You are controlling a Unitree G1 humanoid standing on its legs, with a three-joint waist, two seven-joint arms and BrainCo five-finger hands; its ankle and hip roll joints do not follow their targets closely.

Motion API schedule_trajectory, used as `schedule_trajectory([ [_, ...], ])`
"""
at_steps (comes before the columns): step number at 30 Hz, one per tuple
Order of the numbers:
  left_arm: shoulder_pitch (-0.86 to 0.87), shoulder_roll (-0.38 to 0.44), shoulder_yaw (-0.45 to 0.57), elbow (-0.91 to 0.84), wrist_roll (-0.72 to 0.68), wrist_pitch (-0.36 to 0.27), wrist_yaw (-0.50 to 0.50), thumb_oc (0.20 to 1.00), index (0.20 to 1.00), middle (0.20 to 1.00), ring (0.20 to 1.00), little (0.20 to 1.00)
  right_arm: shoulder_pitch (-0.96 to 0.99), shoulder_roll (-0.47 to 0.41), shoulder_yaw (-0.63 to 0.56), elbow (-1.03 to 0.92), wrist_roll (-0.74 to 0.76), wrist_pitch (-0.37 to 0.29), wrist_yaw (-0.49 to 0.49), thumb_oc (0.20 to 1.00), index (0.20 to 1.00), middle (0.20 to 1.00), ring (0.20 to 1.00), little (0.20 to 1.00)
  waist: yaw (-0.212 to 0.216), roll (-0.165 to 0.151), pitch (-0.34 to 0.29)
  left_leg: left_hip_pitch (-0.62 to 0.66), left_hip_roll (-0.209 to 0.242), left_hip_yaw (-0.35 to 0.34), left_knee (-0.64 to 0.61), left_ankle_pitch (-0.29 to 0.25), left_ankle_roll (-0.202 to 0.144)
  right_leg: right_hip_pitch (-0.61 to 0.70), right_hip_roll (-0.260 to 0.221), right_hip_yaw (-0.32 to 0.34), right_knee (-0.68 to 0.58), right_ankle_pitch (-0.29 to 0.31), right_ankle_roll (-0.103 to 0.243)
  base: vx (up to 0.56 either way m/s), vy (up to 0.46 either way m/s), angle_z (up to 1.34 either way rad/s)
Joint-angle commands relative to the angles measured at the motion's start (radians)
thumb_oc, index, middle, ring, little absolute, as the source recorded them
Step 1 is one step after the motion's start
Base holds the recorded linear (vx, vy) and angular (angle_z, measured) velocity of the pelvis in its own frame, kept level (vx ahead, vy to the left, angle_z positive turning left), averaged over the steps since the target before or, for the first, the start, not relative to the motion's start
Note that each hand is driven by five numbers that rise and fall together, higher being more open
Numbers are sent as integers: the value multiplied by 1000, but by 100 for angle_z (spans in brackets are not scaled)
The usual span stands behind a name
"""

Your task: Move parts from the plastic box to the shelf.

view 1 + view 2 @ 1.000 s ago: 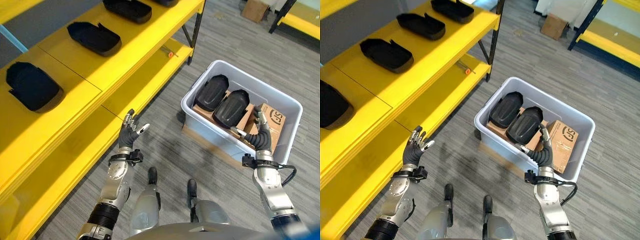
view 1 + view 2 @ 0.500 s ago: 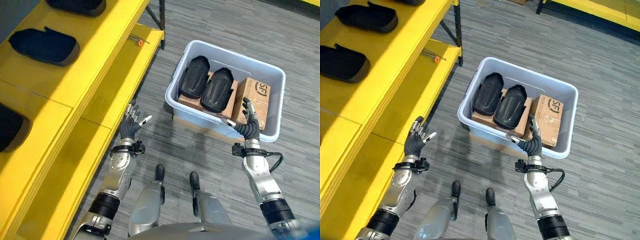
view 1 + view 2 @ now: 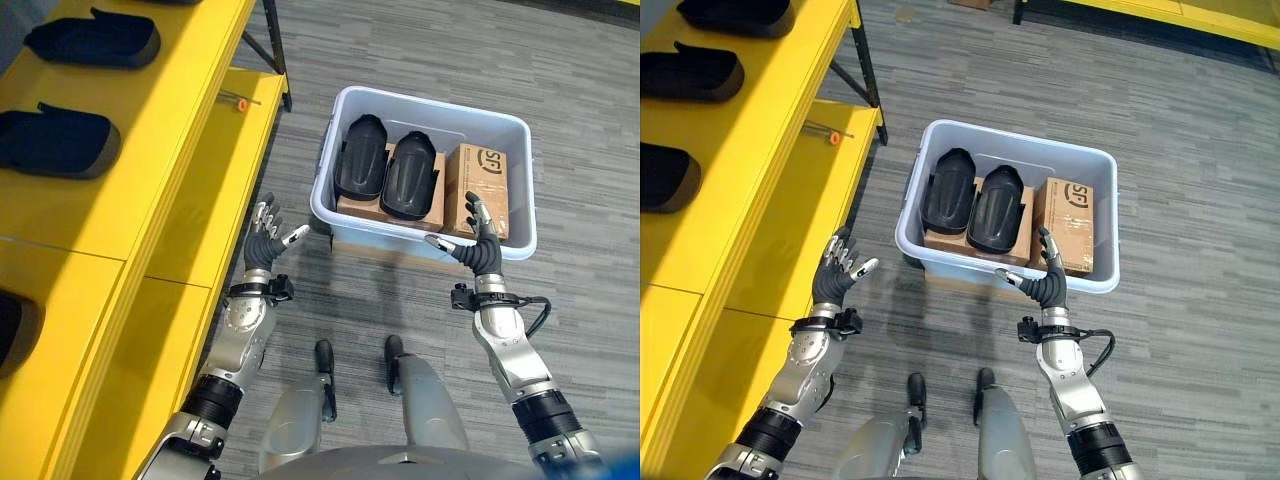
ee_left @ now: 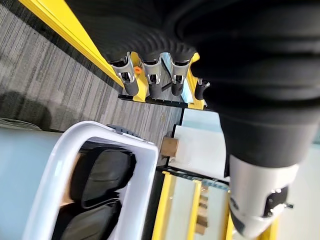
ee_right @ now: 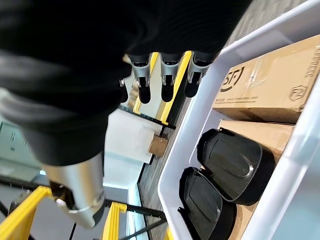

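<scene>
Two black parts (image 3: 385, 180) lie side by side in the box (image 3: 520, 245) on the floor, beside a carton (image 3: 477, 189). The right hand (image 3: 479, 250) hovers at the box's near rim, fingers straight and empty. The left hand (image 3: 266, 240) is raised with fingers spread near the yellow shelf (image 3: 150, 170), which carries more parts (image 3: 55, 143).

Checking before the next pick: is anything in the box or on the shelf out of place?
Nothing stands out. Two black parts lie side by side on cardboard in the box, beside a carton. Other parts sit flat on the shelf. A small orange-tipped tool lies on the lower shelf.
</scene>
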Motion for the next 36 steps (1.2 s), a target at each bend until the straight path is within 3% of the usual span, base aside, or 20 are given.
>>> schedule_trajectory([
  [1, -33, 6, 4, -54, 16, -49, 7, 1000, 1000, 1000, 1000, 1000, -29, -10, -64, -39, -21, -31, -30, 1000, 1000, 1000, 1000, 1000, -31, 0, 47, 102, -2, -126, -50, -11, -72, 27, 1, -9, -158, 167, 23, 148, -64, -20],
  [3, -35, -8, -7, -50, 27, -43, -1, 1000, 1000, 1000, 1000, 1000, -9, -18, -77, -49, -25, -35, -33, 1000, 1000, 1000, 1000, 1000, -37, -16, 38, 123, -20, -151, -47, -32, -76, 73, 10, 11, -185, 195, 20, 206, -129, 16],
  [7, -42, -33, -21, -38, 16, -43, -6, 1000, 1000, 1000, 1000, 1000, -2, -38, -90, -48, -24, -41, -40, 1000, 1000, 1000, 1000, 1000, -43, -9, 15, 121, -10, -170, -42, -41, -88, 96, 16, -21, -171, 184, 0, 135, -121, 81],
  [13, -72, -48, -41, -34, 9, -34, 2, 1000, 1000, 1000, 1000, 1000, -15, -53, -101, -30, -13, -43, -61, 1000, 1000, 1000, 1000, 1000, -50, 4, -9, 126, 22, -200, -53, -37, -114, 130, 32, -68, -151, 135, -23, 100, -125, 18],
  [26, -79, -45, -39, -26, 25, -19, 7, 1000, 1000, 1000, 1000, 1000, 7, -59, -119, -32, -10, -40, -53, 1000, 1000, 1000, 1000, 1000, -62, 29, -30, 172, 55, -194, -32, -54, -136, 130, 44, -80, -33, 33, -54, 52, -53, 11],
  [27, -70, -47, -24, -32, 7, -24, 6, 1000, 1000, 1000, 1000, 1000, -2, -71, -114, -38, -6, -50, -55, 1000, 1000, 1000, 1000, 1000, -46, 11, -7, 67, 61, -204, 261, 56, -181, 196, 69, -65, -55, 10, -93, 21, -223, 4],
  [28, -72, -49, -22, -35, 0, -27, 7, 1000, 1000, 1000, 1000, 1000, -5, -81, -113, -42, -5, -55, -54, 1000, 1000, 1000, 1000, 1000, -31, -4, 10, 10, 37, -230, 370, 90, -188, 212, 65, -61, -57, 5, -106, 0, -219, 3],
  [30, -73, -50, -21, -39, 1, -27, 10, 1000, 1000, 1000, 1000, 1000, -4, -84, -112, -46, -7, -59, -58, 1000, 1000, 1000, 1000, 1000, -27, -10, 19, -21, 27, -248, 417, 90, -183, 222, 67, -59, -54, -8, -113, 2, -69, 11],
  [31, -78, -53, -22, -41, -5, -24, 13, 1000, 1000, 1000, 1000, 1000, -3, -89, -118, -39, -7, -63, -74, 1000, 1000, 1000, 1000, 1000, -28, -26, 31, -100, 87, -237, 379, 94, -169, 238, 53, -57, -49, -18, -108, 181, 84, -4],
  [32, -81, -54, -29, -39, -10, -21, 8, 1000, 1000, 1000, 1000, 1000, 15, -84, -135, -41, -3, -57, -99, 1000, 1000, 1000, 1000, 1000, -41, -21, 19, -111, 241, -173, 142, 149, -169, 257, 45, -66, -40, -41, -90, 188, 78, 10],
  [34, -81, -52, -32, -38, -8, -23, 9, 1000, 1000, 1000, 1000, 1000, 23, -85, -134, -44, -4, -53, -98, 1000, 1000, 1000, 1000, 1000, -27, -20, 21, -84, 245, -173, 62, 186, -180, 257, 46, -49, -34, -45, -88, 217, 206, 32],
  [35, -81, -47, -27, -43, 2, -27, 23, 1000, 1000, 1000, 1000, 1000, 24, -87, -139, -46, -19, -51, -109, 1000, 1000, 1000, 1000, 1000, -9, 6, 13, -96, 263, -235, -61, 267, -221, 269, 49, -11, -20, -65, -67, 225, 273, -19],
  [36, -80, -47, -27, -43, 2, -27, 23, 1000, 1000, 1000, 1000, 1000, 24, -87, -139, -46, -19, -50, -109, 1000, 1000, 1000, 1000, 1000, -7, 6, 14, -94, 263, -232, -62, 267, -221, 269, 49, -9, -19, -65, -67, 216, 351, -66],
])
